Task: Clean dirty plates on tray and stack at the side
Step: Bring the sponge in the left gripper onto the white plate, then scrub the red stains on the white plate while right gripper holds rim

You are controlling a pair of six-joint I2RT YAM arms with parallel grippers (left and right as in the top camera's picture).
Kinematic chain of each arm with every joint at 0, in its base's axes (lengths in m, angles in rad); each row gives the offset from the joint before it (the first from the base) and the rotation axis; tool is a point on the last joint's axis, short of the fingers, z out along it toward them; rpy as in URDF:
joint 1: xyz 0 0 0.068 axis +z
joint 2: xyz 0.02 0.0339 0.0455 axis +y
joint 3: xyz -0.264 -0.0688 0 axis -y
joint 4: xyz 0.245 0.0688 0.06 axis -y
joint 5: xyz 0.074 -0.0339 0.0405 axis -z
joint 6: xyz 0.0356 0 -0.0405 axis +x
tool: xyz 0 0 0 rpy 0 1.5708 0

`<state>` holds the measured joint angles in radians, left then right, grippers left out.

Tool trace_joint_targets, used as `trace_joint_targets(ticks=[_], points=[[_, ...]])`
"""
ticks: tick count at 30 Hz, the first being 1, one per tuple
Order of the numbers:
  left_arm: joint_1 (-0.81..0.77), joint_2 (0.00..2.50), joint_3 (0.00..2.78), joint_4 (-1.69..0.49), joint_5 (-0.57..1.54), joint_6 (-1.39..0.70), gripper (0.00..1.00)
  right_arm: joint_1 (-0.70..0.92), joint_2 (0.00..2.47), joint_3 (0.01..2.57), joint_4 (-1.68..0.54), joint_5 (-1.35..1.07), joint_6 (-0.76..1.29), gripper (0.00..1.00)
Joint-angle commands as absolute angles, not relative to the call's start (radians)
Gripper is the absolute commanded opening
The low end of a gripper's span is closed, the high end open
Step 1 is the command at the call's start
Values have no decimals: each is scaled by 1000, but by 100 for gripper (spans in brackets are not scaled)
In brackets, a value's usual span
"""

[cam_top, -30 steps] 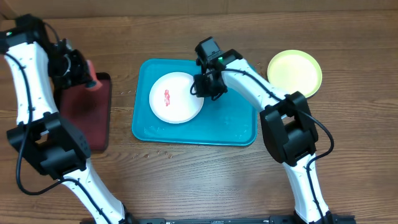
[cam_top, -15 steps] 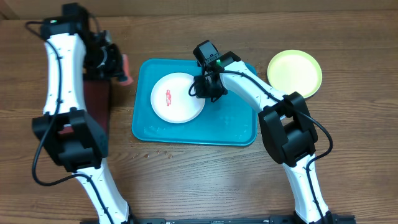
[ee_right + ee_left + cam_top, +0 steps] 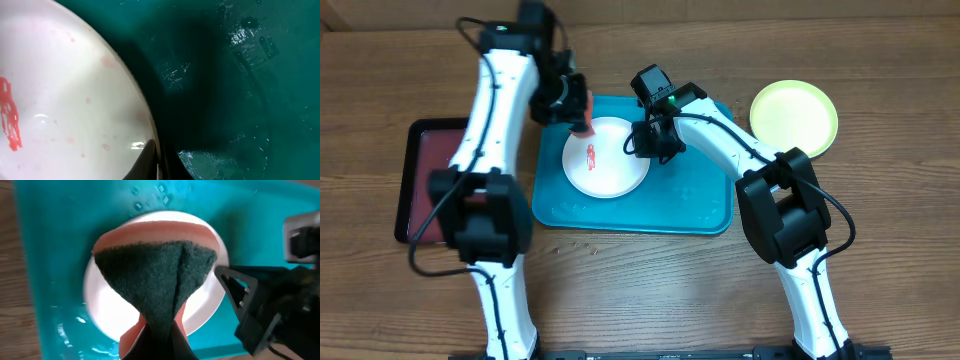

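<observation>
A white plate (image 3: 605,157) with a red smear (image 3: 590,155) lies on the left half of the turquoise tray (image 3: 695,200). My right gripper (image 3: 646,141) is shut on this plate's right rim; in the right wrist view its fingers (image 3: 150,159) pinch the edge of the white plate (image 3: 65,100). My left gripper (image 3: 570,104) is shut on an orange sponge (image 3: 582,110) with a dark green scouring face (image 3: 160,275). It hovers over the plate's far left rim (image 3: 102,307). A yellow-green plate (image 3: 794,117) sits on the table at right, showing no smear.
A dark red, black-rimmed tray (image 3: 425,180) lies on the wooden table left of the turquoise tray. The right arm reaches across the tray's far right part (image 3: 720,140). Water drops glisten on the tray floor (image 3: 245,45).
My left arm has swung right from over the dark red tray to the white plate, carrying the sponge. The right gripper and plate have barely moved.
</observation>
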<state>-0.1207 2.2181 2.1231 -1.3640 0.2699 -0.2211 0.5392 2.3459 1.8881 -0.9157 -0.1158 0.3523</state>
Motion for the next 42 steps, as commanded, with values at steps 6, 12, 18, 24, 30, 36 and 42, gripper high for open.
trace_joint_targets(ticks=[6,12,18,24,30,36,42], points=[[-224,2374,2128,-1372,216,-255,4,517,2352,1865,-918,-67,353,4],[-238,2453,2128,-1360,207,-254,4,476,2352,1865,-921,-72,353,4],[-238,2506,2128,-1313,172,-255,4,470,2352,1865,-926,-71,353,4],[-237,2514,2129,-1308,50,-255,8,470,2352,1865,-924,-71,353,4],[-229,2511,2141,-1327,-23,-255,4,470,2352,1865,-925,-71,353,4],[-221,2511,2188,-1374,-95,-272,4,470,2352,1865,-924,-71,353,4],[-223,2511,2206,-1379,-121,-321,4,470,2352,1865,-921,-71,353,4]])
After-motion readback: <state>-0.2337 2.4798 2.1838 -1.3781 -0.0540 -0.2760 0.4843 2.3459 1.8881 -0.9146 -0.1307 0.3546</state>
